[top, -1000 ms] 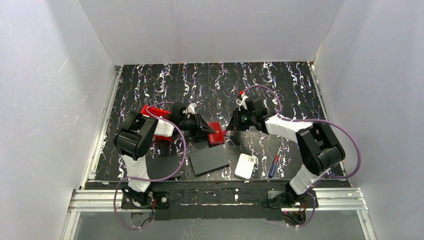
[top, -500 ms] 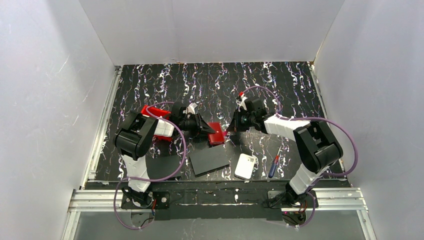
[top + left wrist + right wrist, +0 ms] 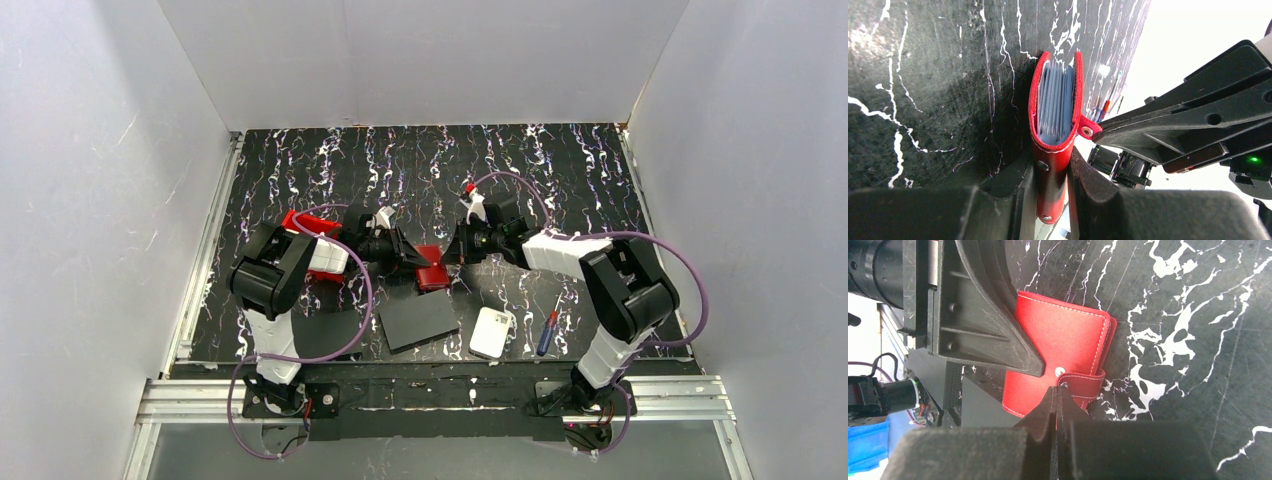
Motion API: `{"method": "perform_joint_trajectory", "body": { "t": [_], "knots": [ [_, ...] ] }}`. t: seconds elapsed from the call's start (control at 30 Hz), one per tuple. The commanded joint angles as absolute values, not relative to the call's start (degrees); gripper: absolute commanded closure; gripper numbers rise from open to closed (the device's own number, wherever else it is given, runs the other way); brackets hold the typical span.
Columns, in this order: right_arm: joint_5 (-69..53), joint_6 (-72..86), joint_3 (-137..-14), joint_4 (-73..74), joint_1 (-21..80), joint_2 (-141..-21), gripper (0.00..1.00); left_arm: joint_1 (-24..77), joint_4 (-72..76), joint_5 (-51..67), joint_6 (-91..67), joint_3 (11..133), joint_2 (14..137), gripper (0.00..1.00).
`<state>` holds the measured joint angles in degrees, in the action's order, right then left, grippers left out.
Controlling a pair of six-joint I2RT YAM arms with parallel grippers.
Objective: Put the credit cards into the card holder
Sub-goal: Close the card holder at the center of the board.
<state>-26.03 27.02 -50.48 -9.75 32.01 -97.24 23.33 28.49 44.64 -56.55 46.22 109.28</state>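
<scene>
My left gripper (image 3: 1050,165) clamps the card holder (image 3: 432,267) from nine o'clock, steadying it mid-mat (image 3: 400,170) with the credit cards (image 3: 1053,107) inside, while my right gripper (image 3: 1057,390), fingers pressed together, meets its snap strap (image 3: 1083,382) from three o'clock, presumably to fasten it.

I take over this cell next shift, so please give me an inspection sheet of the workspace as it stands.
Surface: black mat with white veins.
Job's things: card holder on edge, cards inside; strap looks unfastened.
Clutter: red bin, black sheet, another sheet, white pad, screwdriver.
Grippers: left gripper shut on the card holder; right gripper shut, tips at the strap.
Cables: purple cables loop off both arms.
Surroundings: white walls; metal rail at the near edge.
</scene>
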Motion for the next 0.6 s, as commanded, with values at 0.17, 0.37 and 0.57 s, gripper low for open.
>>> {"method": "perform_joint_trajectory", "body": {
  "t": [0.17,0.37,0.57],
  "knots": [
    [-30.3,28.9,-53.5,-15.8,32.2,-100.4,0.99,23.5,26.9,44.8,-55.2,45.3,109.9,1.0],
    [-30.7,29.0,-54.4,-15.3,32.3,-101.8,0.99,23.5,26.9,44.9,-55.1,45.3,110.0,1.0],
    [-31.7,28.1,-54.6,-14.5,32.4,-102.7,0.99,23.5,26.8,45.1,-55.1,45.4,110.2,1.0]
  ]
}}
